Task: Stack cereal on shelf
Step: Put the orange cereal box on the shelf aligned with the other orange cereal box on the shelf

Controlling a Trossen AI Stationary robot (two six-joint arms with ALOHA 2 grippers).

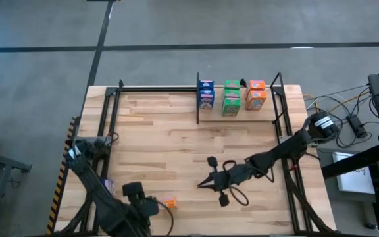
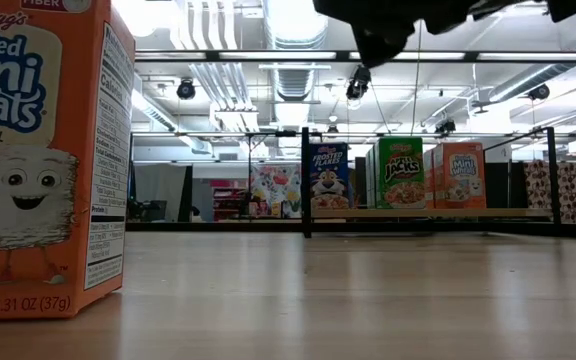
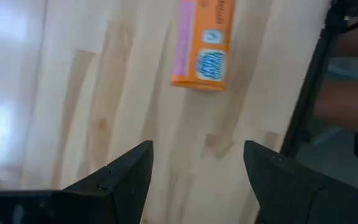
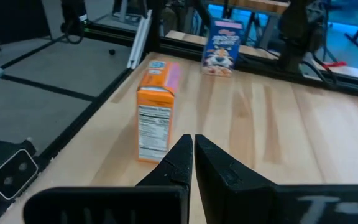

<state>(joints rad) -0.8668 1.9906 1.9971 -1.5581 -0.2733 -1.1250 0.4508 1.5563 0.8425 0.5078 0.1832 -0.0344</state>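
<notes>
Left gripper (image 3: pixel 194 171) hangs spread and empty above the near left part of the desk (image 1: pixel 176 151), an orange cereal box (image 3: pixel 204 43) just ahead of its fingers, standing upright near the desk's front edge, not yet grasped. In the high view that box (image 1: pixel 170 203) sits just beside the left arm's wrist; its long axis runs vertical, printed front facing the low camera. Right gripper (image 1: pixel 209 179) is clenched shut with nothing in it, hovering mid-desk, pointing toward the left arm. A blue box (image 4: pixel 221 47) stands upright farther off toward the left edge. On the shelf (image 1: pixel 239 116) at the back right, boxes stand upright in three columns: blue (image 1: pixel 206 94), green (image 1: pixel 231 97), orange (image 1: pixel 256 95), fronts facing forward, right of the black divider (image 1: pixel 197 99). So more than three shelved; at least the orange and blue ones left on the desk; more cannot be told.
</notes>
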